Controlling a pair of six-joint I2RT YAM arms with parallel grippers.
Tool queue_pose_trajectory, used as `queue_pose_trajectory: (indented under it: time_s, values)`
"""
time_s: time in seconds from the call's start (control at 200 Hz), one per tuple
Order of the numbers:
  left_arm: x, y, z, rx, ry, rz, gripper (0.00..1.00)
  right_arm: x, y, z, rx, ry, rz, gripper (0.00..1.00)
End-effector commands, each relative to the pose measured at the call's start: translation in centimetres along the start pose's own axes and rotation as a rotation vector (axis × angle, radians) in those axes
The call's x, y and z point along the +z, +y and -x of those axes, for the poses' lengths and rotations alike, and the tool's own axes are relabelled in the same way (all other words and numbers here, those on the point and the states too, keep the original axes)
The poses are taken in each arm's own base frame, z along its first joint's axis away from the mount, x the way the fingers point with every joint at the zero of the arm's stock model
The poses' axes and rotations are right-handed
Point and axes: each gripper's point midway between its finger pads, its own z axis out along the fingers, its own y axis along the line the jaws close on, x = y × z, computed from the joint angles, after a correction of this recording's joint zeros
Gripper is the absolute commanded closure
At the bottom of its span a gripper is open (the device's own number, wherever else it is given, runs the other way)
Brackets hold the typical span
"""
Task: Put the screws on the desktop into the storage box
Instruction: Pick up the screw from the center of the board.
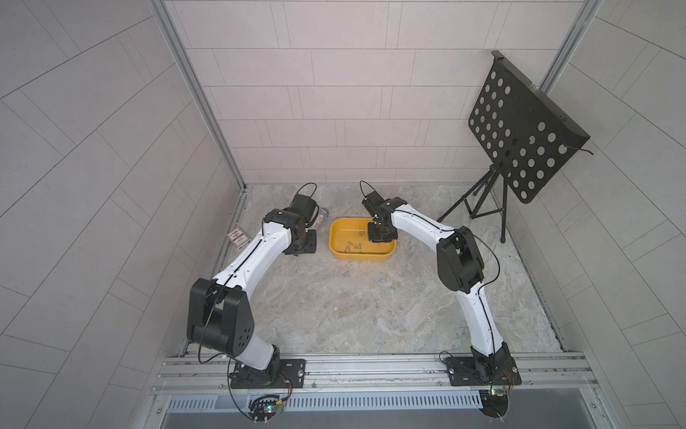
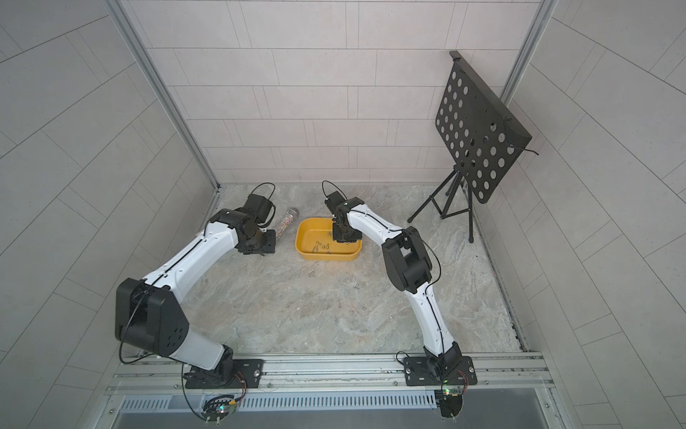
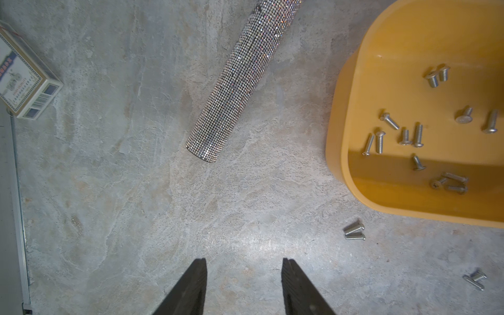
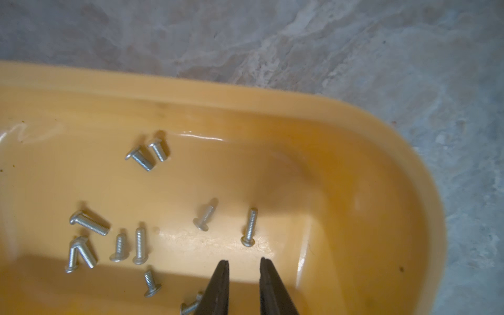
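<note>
Grey-beige marble-patterned tabletop (image 1: 334,315) fills a pale tiled cell. Jaws of the right arm (image 1: 415,223) point down inside the shallow yellow plastic storage box (image 4: 245,98), parted by a narrow gap with nothing between them. About a dozen small silver screws (image 4: 139,245) lie scattered on the box floor beside them. This looks like a drop-off: parting the jaws low, well inside the walls, keeps a screw from bouncing out, and rising straight up avoids catching the rim. Jaws of the left arm (image 1: 256,249) hang half open and empty over bare tabletop, near a pair of loose screws (image 3: 354,231) just in front of the box. Other loose screws (image 1: 391,286) lie farther out. Beyond are a long glittery tube (image 3: 240,81), a small printed card box (image 3: 24,79) and a black perforated metal stand (image 1: 534,104).
</note>
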Motion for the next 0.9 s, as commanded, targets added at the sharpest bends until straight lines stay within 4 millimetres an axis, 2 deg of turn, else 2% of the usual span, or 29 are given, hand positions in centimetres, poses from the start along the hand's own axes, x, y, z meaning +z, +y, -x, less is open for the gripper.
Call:
queue_pose_trajectory:
  time_s: [0.0, 0.075, 0.195, 0.205, 0.21, 0.255, 0.35, 0.63, 0.895]
  values:
    - [0.6, 0.4, -0.5, 0.004, 0.023, 0.014, 0.49, -1.2, 0.1, 0.3, -0.022, -0.022, 0.003, 0.7]
    - [0.6, 0.4, -0.4, 0.003, 0.02, 0.014, 0.49, -2.6, 0.2, 0.7, -0.024, -0.067, 0.022, 0.7]
    - [0.6, 0.4, -0.4, 0.003, 0.018, 0.016, 0.49, -6.1, 0.2, 1.5, -0.006, -0.21, 0.096, 0.7]
    - [0.6, 0.4, -0.4, 0.003, 0.019, 0.016, 0.49, -6.8, 0.4, 2.1, 0.001, -0.241, 0.114, 0.7]
    - [0.6, 0.4, -0.4, 0.002, 0.019, 0.016, 0.49, -6.6, 0.1, 1.6, 0.0, -0.231, 0.106, 0.7]
    - [0.6, 0.4, -0.4, 0.003, 0.018, 0.016, 0.49, -8.3, -0.1, 2.0, 0.018, -0.295, 0.13, 0.7]
    - [0.7, 0.4, -0.4, 0.002, 0.017, 0.013, 0.49, -10.2, -1.5, 1.2, 0.064, -0.386, 0.153, 0.7]
    - [1.1, 0.1, -0.5, 0.004, 0.025, 0.002, 0.49, -11.6, -5.6, -4.0, 0.145, -0.448, 0.172, 0.69]
    - [0.9, 0.2, -0.5, 0.003, 0.019, 0.006, 0.49, -10.2, -8.5, -10.2, 0.169, -0.314, 0.144, 0.68]
